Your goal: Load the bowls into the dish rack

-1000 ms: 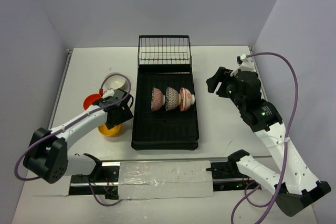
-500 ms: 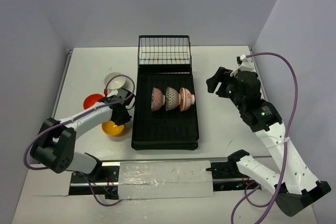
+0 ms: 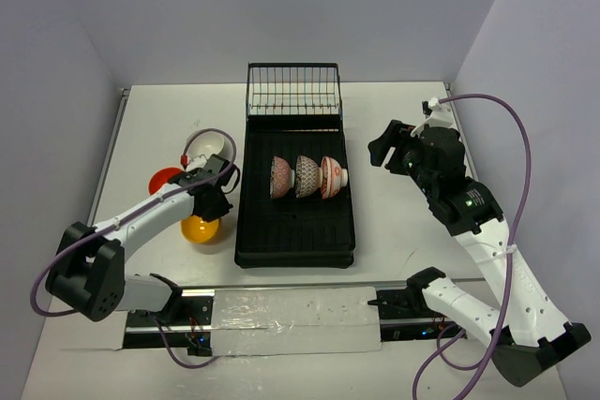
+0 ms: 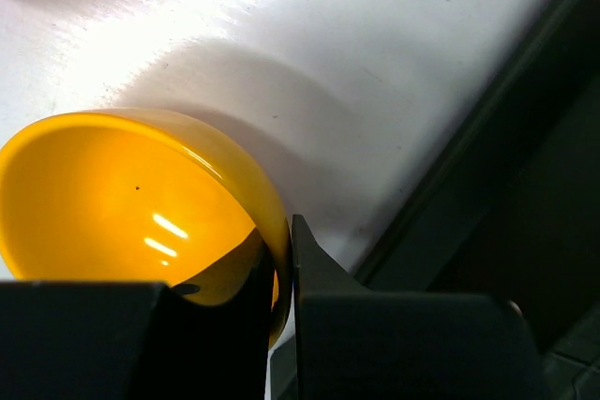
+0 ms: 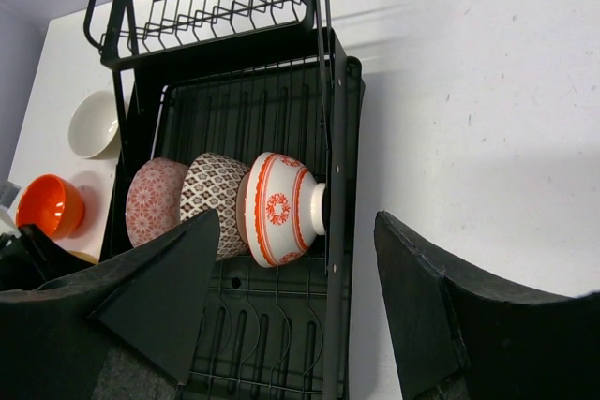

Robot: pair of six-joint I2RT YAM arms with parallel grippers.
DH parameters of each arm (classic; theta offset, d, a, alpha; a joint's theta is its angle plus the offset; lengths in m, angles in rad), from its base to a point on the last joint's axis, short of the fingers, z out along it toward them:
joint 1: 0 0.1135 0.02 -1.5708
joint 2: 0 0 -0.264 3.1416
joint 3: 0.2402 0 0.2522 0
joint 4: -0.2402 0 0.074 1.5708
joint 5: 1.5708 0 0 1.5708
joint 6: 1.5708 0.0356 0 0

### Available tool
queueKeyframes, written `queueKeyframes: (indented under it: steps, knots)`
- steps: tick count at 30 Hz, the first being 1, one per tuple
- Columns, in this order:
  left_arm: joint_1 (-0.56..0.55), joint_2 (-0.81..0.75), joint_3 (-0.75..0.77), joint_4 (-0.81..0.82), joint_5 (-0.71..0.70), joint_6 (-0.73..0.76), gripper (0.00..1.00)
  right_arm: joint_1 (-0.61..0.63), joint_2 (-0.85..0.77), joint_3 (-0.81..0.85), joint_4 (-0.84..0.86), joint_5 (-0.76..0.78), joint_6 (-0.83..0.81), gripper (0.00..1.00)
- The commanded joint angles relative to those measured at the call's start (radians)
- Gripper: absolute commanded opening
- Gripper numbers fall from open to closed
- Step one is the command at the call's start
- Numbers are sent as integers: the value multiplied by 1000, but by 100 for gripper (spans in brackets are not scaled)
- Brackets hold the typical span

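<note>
The dish rack [image 3: 295,231] is black — pinkish bowl [image 5: 155,203], grey-speckled bowl [image 5: 214,199], red-on-white bowl [image 5: 277,208] (yellow bowl [image 4: 112,194], orange bowl [image 5: 52,205] plain).

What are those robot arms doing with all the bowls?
They are putting bowls into the dish rack. The left gripper pinches the rim of the yellow bowl, which sits on the table beside the rack. Three patterned bowls stand on edge in the rack. A red-orange bowl and a white bowl wait on the table. The right gripper hangs open on the rack's other side, holding nothing.
</note>
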Motion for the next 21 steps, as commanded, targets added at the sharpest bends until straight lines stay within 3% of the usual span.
queueKeyframes:
  steps: [1,11,18,21]
  knots:
    - [-1,-64,54,-35,1,-10,0,9,-5,2,39,2,-12,75]
    - [-4,-251,100,-101,-10,-25,0,9,-10,3,39,1,-12,74]
    - [-15,-561,62,91,136,56,0,10,-21,-1,39,13,-12,74]
    - [-24,-624,21,222,275,78,0,12,-14,-3,37,24,-9,74]
